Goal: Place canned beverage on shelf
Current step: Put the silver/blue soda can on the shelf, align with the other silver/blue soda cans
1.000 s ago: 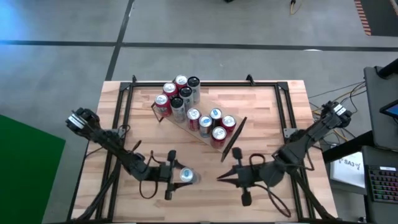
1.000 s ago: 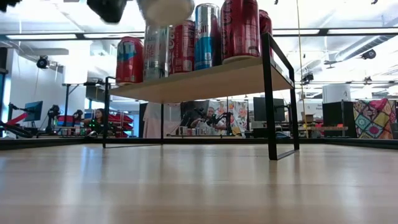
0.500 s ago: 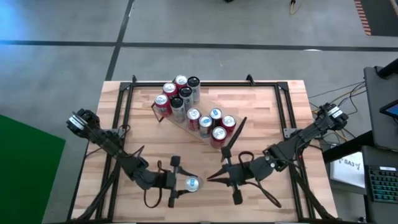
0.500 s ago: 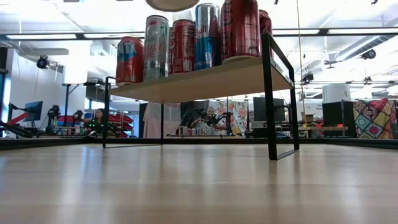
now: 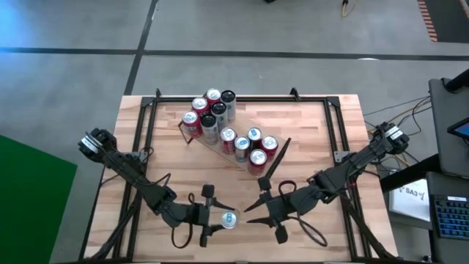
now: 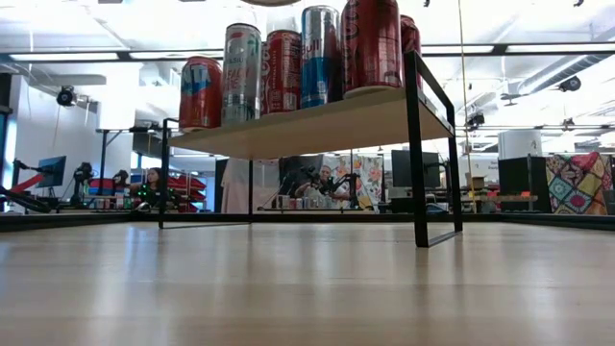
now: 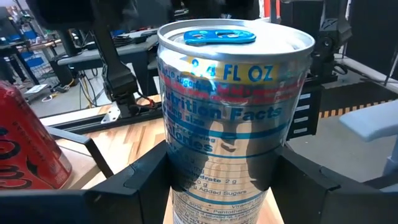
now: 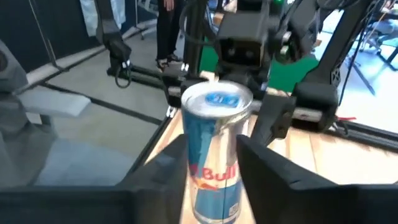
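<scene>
Wooden tabletop point(image 5: 322, 139) carries the shelf point(image 5: 272, 167) near its far edge, with about a dozen cans point(image 5: 220, 121) standing on it, red ones mostly, plus a few silver, blue and dark. Near the front edge the left gripper point(image 5: 217, 220) is clamped on a blue-topped silver can point(image 5: 229, 218) held upright above the wood. The right gripper point(image 5: 253, 214) faces it with fingers parted; I'd close those squarely on the can's body before the left lets go.
</scene>
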Robot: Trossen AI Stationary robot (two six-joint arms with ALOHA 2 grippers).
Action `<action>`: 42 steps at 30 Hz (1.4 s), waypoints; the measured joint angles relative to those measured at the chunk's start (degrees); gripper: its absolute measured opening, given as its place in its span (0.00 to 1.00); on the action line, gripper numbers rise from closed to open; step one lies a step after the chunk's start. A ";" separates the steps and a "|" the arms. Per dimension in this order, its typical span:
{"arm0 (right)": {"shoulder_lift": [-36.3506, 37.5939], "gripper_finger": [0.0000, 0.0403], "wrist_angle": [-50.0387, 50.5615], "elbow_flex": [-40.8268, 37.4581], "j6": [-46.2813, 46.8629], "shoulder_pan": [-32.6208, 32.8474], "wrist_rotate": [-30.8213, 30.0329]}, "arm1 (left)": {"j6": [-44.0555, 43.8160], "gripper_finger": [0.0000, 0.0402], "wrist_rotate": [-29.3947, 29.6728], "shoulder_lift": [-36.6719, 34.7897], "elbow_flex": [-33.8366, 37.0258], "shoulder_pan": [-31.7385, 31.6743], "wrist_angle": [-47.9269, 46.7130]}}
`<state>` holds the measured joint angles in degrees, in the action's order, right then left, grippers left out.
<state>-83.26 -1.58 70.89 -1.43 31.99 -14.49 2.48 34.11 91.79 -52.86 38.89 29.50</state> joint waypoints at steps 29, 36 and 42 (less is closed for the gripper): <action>-7.16 0.57 0.47 5.73 -0.55 -1.76 -3.38 | -0.13 0.53 1.96 0.07 0.00 -0.71 1.86; -8.10 0.57 0.16 6.37 -0.69 -2.26 -2.11 | 0.11 0.53 2.42 0.07 0.02 -0.91 1.99; -8.24 0.56 0.65 6.38 -4.43 -2.32 -2.12 | 0.30 0.53 2.49 0.11 0.07 -1.02 1.95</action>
<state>-91.50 -0.93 77.28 -5.86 29.67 -16.61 2.78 36.60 91.90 -52.80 37.87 31.44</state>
